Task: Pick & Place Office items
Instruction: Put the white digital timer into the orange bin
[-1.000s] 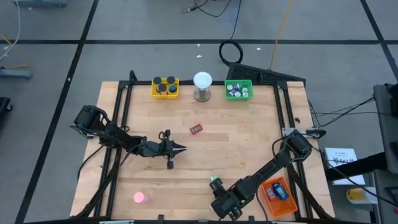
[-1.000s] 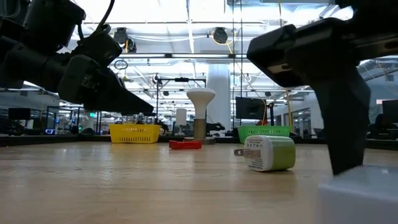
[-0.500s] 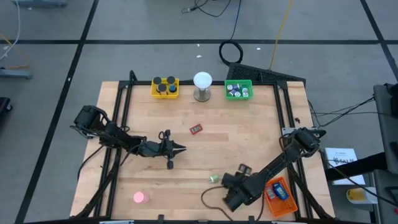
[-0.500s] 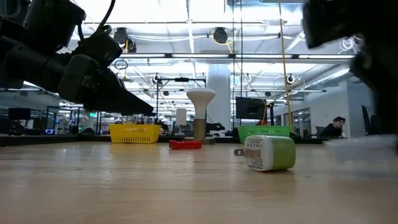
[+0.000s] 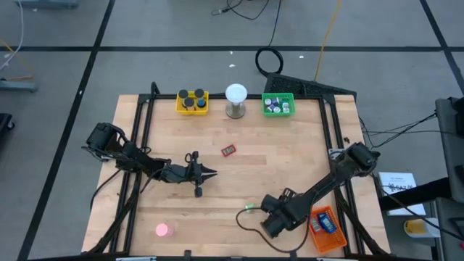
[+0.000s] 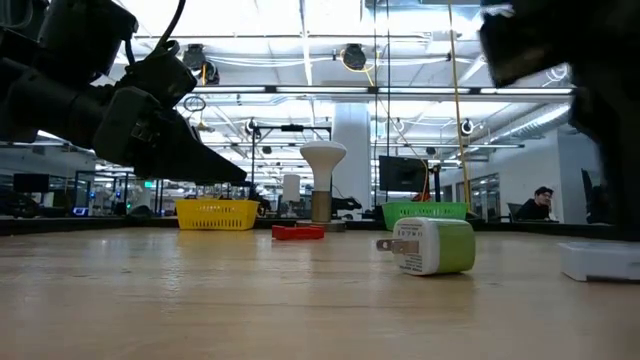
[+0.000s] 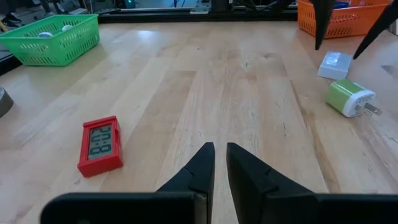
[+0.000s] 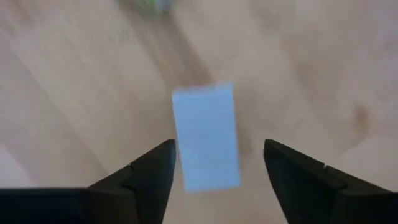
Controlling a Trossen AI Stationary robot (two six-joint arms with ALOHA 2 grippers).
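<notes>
A white block [image 8: 206,135] lies flat on the wooden table [image 5: 290,156] near its front right. My right gripper [image 8: 217,149] hangs over it, pointing down, open, one finger on either side and clear of it. From the left wrist view its fingertips [image 7: 318,45] hover just above the block [image 7: 334,64]. A green charger [image 7: 349,98] lies on its side beside the block. A red clock [image 5: 228,150] lies mid-table and a pink disc [image 5: 162,230] at the near left. My left gripper [image 5: 212,172] hovers shut left of centre, holding nothing.
At the far edge stand a yellow tray [image 5: 192,102] with dark caps, a white ball on a metal stand [image 5: 235,98] and a green tray [image 5: 278,106]. An orange tray [image 5: 323,228] sits at the near right corner, beside my right arm.
My right gripper has drawn back from the near edge toward the table's right and far side, rising a little and rolling about its own axis. The white block has gone with it from close to the near edge and now lies flat on the table farther in.
</notes>
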